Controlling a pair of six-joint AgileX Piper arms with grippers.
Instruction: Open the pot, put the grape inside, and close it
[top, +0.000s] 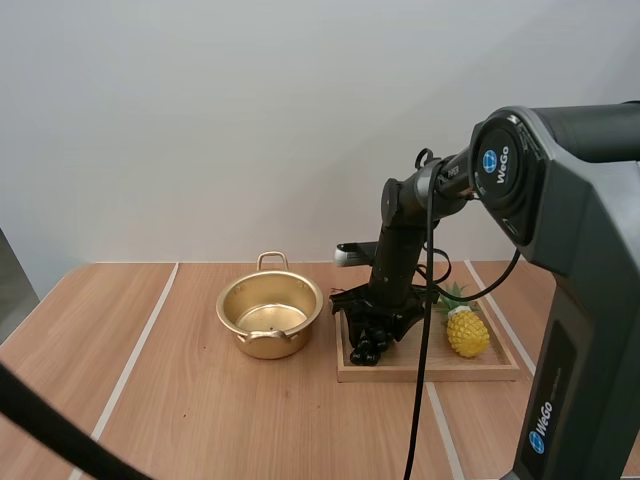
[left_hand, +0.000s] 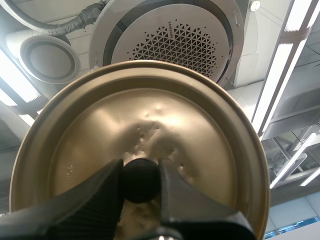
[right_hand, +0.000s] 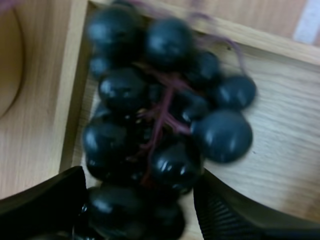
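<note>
— Two grippers to enter. First item?
— Entry one, right gripper (top: 372, 335): down at the left end of the wooden tray (top: 430, 376), fingers apart, one on each side of the grapes (right_hand: 160, 115). Berries sit close against both inner faces. No firm pinch is evident, so it is listed as spread around the bunch.
— Lie of the bunch?
— Directly beneath and between the fingers. Long axis, read from the stem, runs along the tray's left rim, front to back. The fingers stand across it, at the end nearer the front edge. Bunch rests on the tray floor, not lifted.
— Second item?
— Entry two, left gripper (left_hand: 140, 167): clamped on the black knob (left_hand: 141, 180) of the lid (left_hand: 150, 115). The lid is off the pot.
— Destination?
— Entry three, pot (top: 268, 346): uncovered, empty as far as its bottom shows, near the middle of the table (top: 200, 420), just beside the tray's left edge. From the grapes it lies to the robot's left, across the tray rim.
— Other stock?
— One toy pineapple (top: 467, 332), right end of the tray, well apart from the grapes.
— Judgement?
— Right arm is the nearer. Likely order: close across the stem, raise the bunch above the rim, carry it left to the pot. The lid follows after.
</note>
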